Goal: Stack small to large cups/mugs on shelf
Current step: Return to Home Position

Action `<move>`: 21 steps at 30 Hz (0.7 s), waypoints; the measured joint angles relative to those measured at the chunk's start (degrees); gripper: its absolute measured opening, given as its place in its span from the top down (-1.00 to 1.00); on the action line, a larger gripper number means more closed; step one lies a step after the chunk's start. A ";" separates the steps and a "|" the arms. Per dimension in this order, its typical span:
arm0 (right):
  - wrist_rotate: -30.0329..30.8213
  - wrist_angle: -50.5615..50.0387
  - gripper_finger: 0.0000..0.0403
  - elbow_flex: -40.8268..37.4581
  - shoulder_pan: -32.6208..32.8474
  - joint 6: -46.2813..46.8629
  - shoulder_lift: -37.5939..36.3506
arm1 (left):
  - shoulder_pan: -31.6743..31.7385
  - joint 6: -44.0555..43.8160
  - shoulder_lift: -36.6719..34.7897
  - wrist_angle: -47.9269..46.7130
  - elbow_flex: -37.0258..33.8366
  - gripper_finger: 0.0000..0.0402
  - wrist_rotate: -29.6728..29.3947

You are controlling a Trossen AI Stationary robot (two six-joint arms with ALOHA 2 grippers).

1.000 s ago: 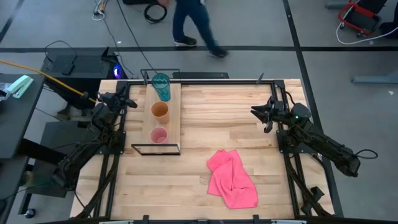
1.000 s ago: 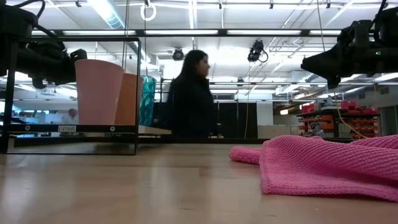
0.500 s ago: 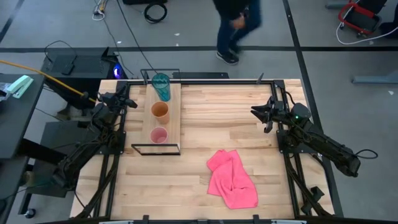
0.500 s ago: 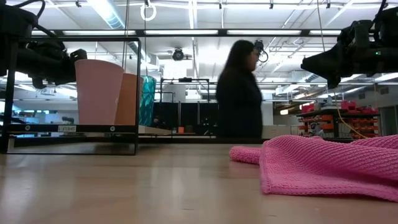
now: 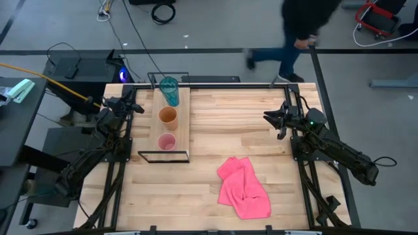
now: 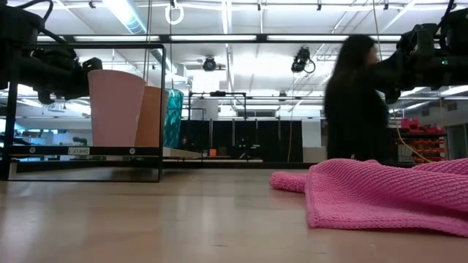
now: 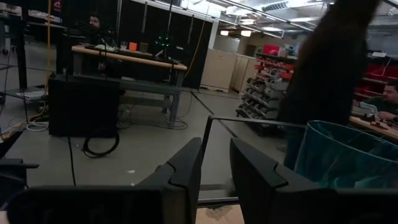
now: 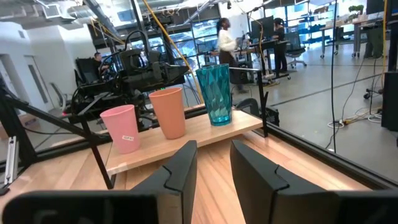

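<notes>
Pink cup (image 5: 166, 141), orange cup (image 5: 168, 117), teal tumbler (image 5: 169, 89) in row along shelf (image 5: 183, 124), small to large. Left fingers (image 7: 186, 169) nearer, beside shelf; right fingers (image 8: 182, 165) well apart across table (image 5: 228, 130); both slightly parted, empty.

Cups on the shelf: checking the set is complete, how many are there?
3, in a row on the shelf: the pink cup at the near end, the orange cup in the middle, the teal tumbler at the far end. None looks hidden.
</notes>
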 joint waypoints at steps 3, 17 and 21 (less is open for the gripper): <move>0.00 0.00 0.48 0.00 0.00 0.00 0.00 | 0.00 -0.03 0.00 -0.02 0.00 0.54 0.00; 0.00 0.00 0.48 0.00 0.00 0.00 0.02 | -0.02 -0.02 0.00 -0.01 0.00 0.58 0.00; 0.00 0.02 0.48 0.00 0.00 0.00 0.02 | 0.00 -0.01 0.00 -0.02 0.00 0.56 -0.02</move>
